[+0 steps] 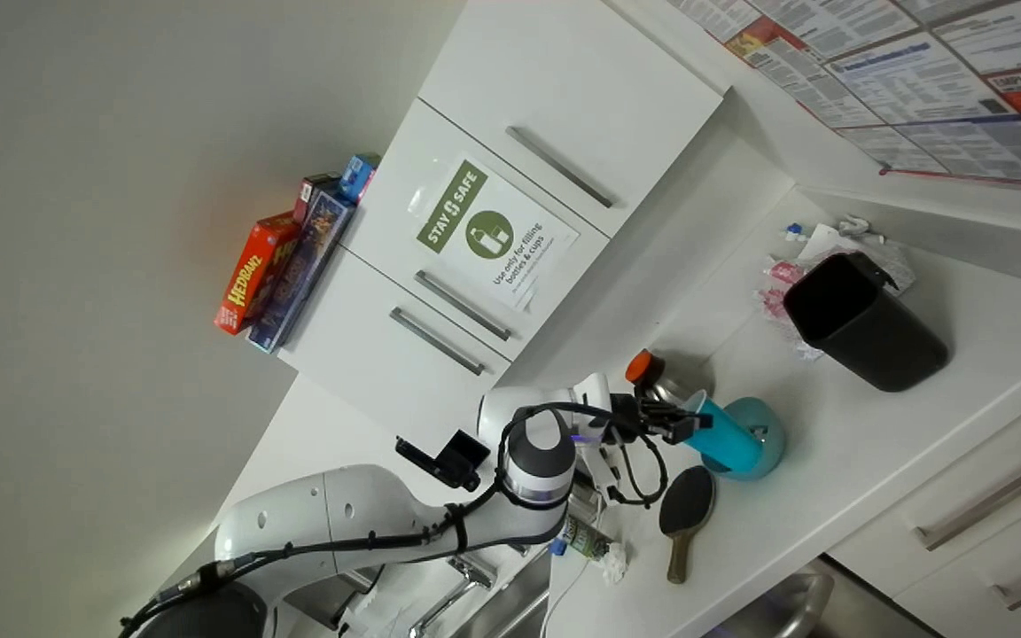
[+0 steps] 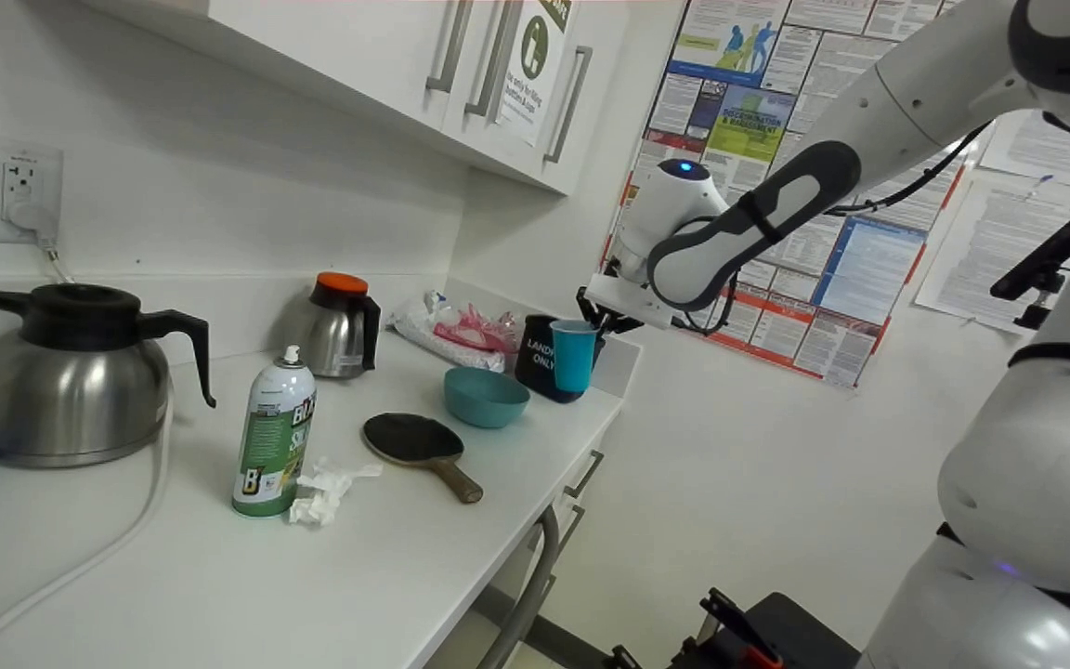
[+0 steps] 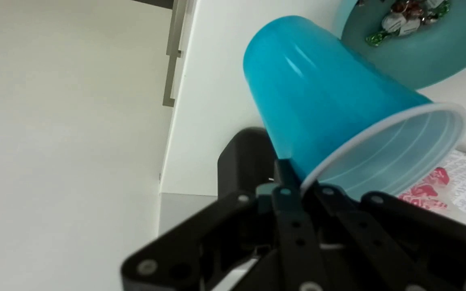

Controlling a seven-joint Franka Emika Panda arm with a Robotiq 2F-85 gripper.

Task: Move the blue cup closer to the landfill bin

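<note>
Counter [image 2: 312, 595] holds one bin [image 1: 896, 338]; claw [image 3: 301, 181], one cup [image 3: 324, 87] (blue).

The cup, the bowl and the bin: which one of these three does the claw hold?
The blue cup, pinched at its pale rim by the claw. The teal bowl and the black landfill bin both stand on the counter, ungripped.

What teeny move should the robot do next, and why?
Probably ease the blue cup a little toward the landfill bin: the gripper holds it up, and bare counter shows between cup and bin in an exterior view.
</note>
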